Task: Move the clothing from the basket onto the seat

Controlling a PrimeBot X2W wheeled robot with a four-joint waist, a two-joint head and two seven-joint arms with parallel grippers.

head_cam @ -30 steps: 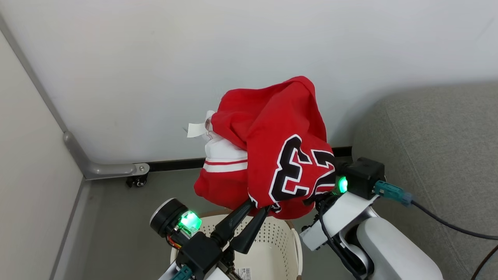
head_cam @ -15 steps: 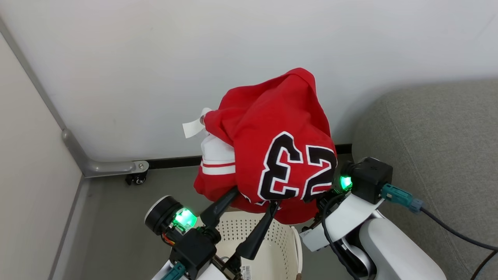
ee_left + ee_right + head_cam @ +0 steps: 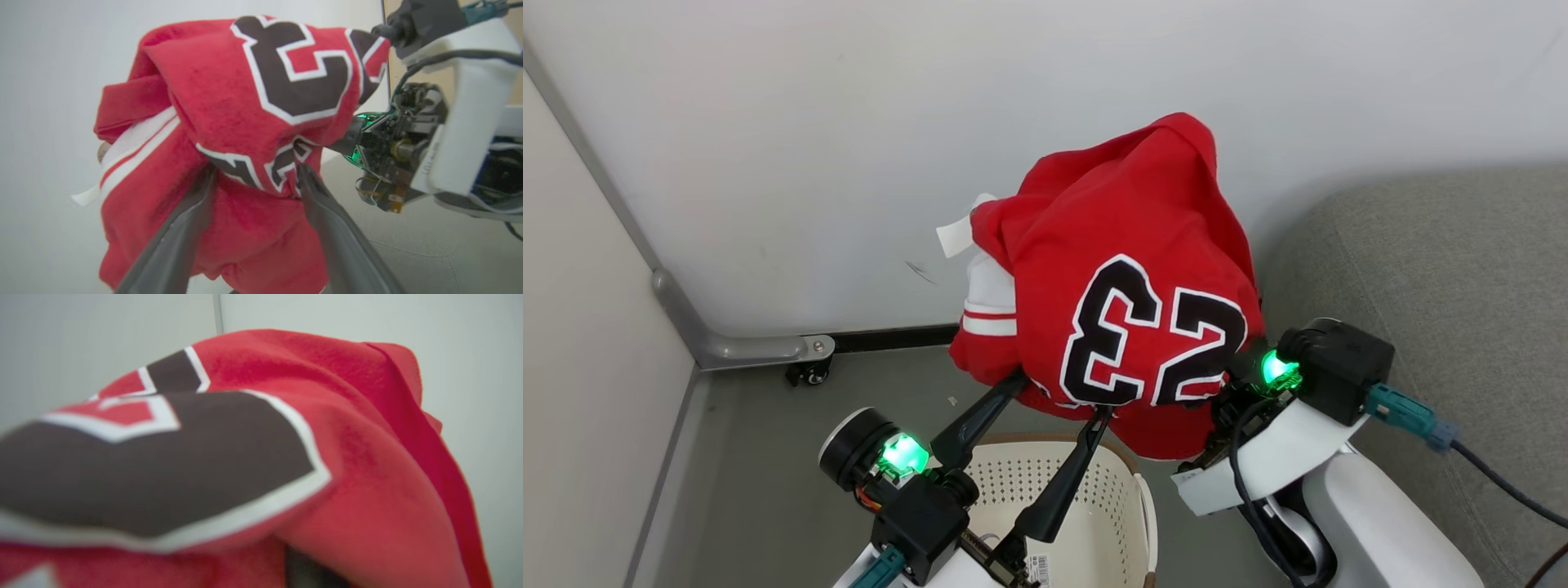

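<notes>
Our left gripper (image 3: 1062, 394) has just opened wide, so the jersey (image 3: 1127, 245) hangs above the basket (image 3: 1131, 498) from our clamped right gripper (image 3: 1245, 380) alone, ready for the sofa (image 3: 1421, 269).

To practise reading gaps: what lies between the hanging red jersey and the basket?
The left gripper, jaws open, pointing up from over the basket to the jersey; head view shows it.

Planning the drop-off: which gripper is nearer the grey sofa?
Right. The right gripper, shut on the jersey, sits beside the sofa edge; the left gripper, open, is above the basket, farther left.
</notes>
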